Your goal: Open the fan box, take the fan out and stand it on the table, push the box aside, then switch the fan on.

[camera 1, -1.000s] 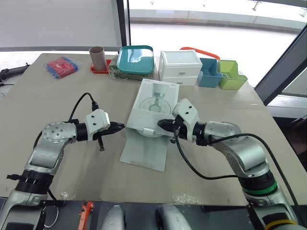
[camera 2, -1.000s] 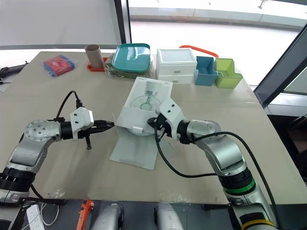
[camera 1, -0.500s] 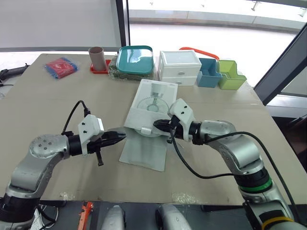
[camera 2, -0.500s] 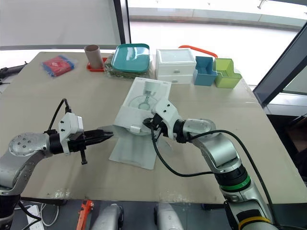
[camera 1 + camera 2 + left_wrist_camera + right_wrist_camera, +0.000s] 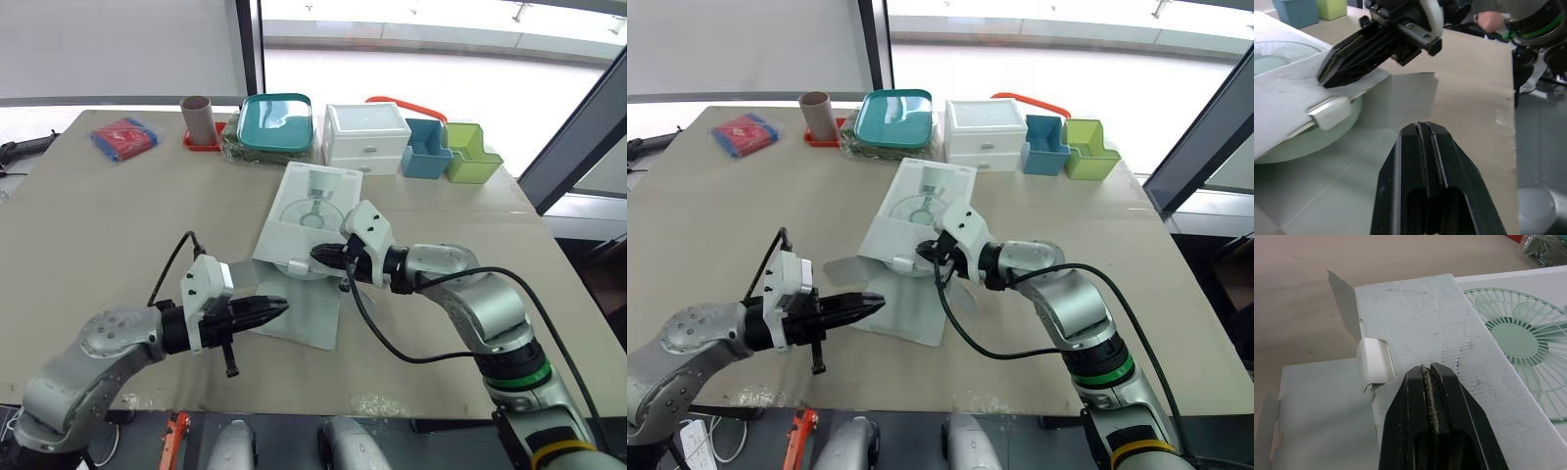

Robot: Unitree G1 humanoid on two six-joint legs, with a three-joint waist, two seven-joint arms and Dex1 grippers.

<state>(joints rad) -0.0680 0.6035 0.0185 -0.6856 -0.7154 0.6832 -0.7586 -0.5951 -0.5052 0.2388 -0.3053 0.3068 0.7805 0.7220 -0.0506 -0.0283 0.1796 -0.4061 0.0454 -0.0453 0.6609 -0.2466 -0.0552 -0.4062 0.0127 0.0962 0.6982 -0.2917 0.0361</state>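
White cardboard of the fan box [image 5: 312, 211] right beneath the right gripper [image 5: 315, 256], fingers together, tips at its open mouth; fan [image 5: 1305, 142] inside there. Left gripper [image 5: 282, 306] likewise closed, over the flap [image 5: 313, 321].

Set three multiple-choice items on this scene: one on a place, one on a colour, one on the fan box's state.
1. The white drawer unit stands: A between the teal container and the blue bin; B at the near edge; C on the floor.
2. The rightmost bin is: A red; B green; C black.
3. The front flap of the fan box is: A taped shut; B torn off; C open, lying flat.
A: those two flank it. B: its walls are lime green. C: the base of the fan shows behind it.
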